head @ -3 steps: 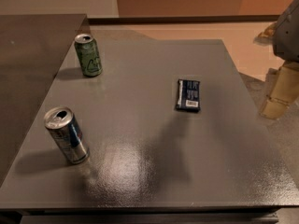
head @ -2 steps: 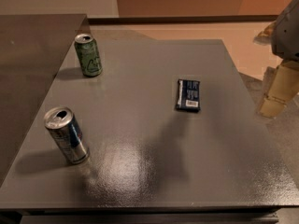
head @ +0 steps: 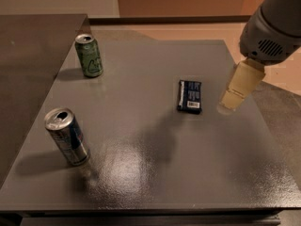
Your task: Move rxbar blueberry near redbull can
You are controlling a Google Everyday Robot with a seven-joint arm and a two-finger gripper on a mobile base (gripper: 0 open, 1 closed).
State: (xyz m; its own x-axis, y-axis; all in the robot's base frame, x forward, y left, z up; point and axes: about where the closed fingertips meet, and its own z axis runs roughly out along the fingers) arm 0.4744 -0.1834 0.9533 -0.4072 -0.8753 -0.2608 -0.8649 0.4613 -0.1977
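Observation:
The rxbar blueberry point(head: 189, 96) is a flat dark navy wrapper with white label patches. It lies flat right of the middle of the grey table point(head: 155, 173). The redbull can point(head: 67, 136) is slim, silver and blue, and stands upright near the front left. My gripper point(head: 239, 89) hangs from the grey arm at the upper right, over the table's right side, a little to the right of the bar and above it. It holds nothing that I can see.
A green can point(head: 89, 55) stands upright at the back left of the table. A darker table point(head: 33, 46) adjoins on the left. The table's right edge drops to the floor just right of the gripper.
The arm and gripper have moved left and inward over the table, closer to the bar. The bar and both cans have not moved.

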